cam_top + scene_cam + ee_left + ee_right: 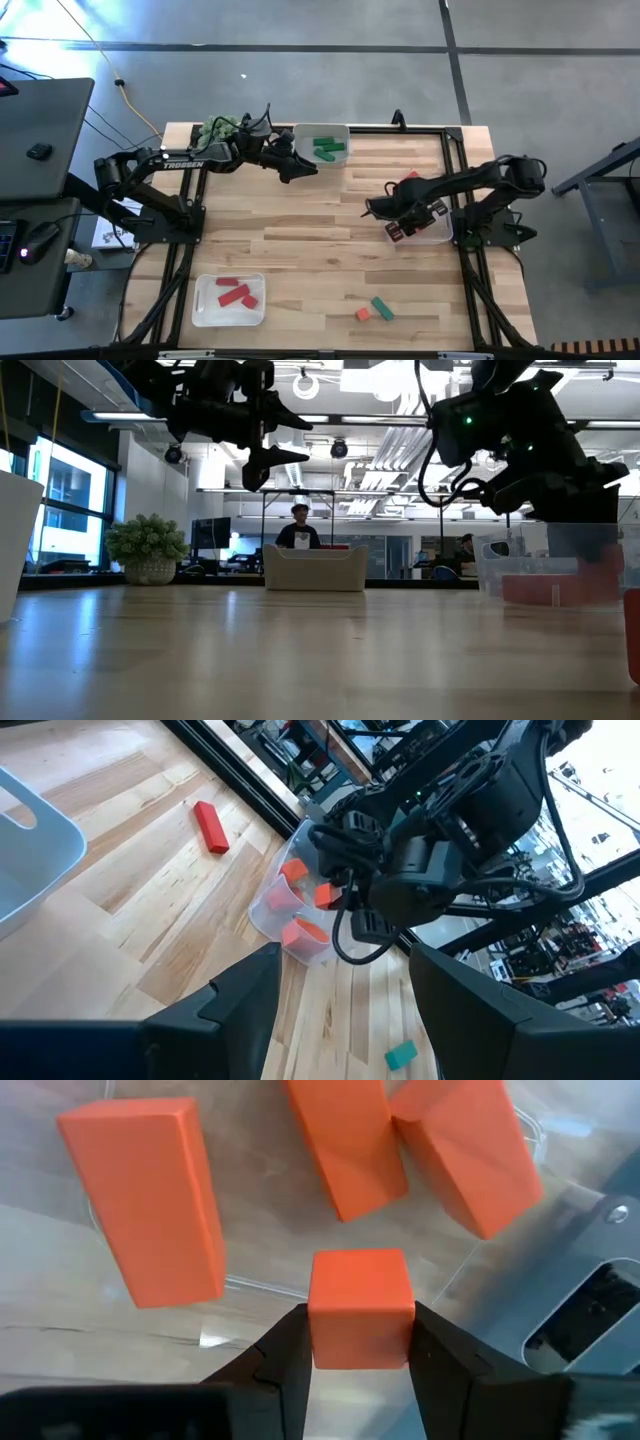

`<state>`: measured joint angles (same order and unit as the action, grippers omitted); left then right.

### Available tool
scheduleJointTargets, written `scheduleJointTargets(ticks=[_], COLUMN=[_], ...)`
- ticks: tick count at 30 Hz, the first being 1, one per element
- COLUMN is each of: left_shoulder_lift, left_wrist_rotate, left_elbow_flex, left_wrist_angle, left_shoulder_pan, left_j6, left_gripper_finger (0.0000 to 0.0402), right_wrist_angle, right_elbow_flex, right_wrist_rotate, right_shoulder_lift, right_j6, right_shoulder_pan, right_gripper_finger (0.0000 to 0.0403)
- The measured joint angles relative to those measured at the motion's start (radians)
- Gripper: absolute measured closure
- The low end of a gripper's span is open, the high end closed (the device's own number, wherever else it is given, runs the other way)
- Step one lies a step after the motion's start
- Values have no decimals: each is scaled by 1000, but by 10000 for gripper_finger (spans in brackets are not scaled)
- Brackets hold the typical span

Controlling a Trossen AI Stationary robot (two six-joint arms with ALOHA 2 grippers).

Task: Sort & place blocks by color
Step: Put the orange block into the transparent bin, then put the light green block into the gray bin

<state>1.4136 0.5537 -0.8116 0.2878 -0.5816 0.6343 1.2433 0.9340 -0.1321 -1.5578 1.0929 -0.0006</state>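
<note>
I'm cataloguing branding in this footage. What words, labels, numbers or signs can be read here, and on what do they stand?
"TROSSEN": white letters on the left arm, read in the high view.
White markings beside the right gripper at the clear tray: too small to read.
Nothing else is legible in any view.

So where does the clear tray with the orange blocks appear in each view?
High view: right side of the table, clear tray partly under the right gripper.
Low view: far right, translucent.
Left wrist view: centre, beneath the right arm.
Right wrist view: fills the picture.
Shared landmark: the right gripper, holding an orange cube over it.
</note>
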Motion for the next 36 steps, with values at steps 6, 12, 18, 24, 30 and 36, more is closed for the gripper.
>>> scheduleJointTargets(ticks=[6,12,18,24,30,36], left_shoulder_lift=[0,0,0,0,0,0], left_wrist_rotate=[0,0,0,0,0,0], left_elbow_flex=[0,0,0,0,0,0], left_wrist_angle=[0,0,-1,-4,-4,-14], left_shoulder_pan=[0,0,0,0,0,0], left_j6=[0,-2,-2,-2,-2,-2], left_gripper_finger=[190,190,190,190,190,190], right_wrist_angle=[-16,-13,-7,45,143,150], right_elbow_flex=[0,0,0,7,92,221], right_wrist_rotate=[15,24,16,8,78,123], right_shoulder_lift=[-7,-6,-6,-6,-6,-6], right_j6=[-4,-62,-73,-58,-25,9], right_shoulder_pan=[0,0,0,0,2,36], right_gripper_finger=[266,233,200,193,199,199])
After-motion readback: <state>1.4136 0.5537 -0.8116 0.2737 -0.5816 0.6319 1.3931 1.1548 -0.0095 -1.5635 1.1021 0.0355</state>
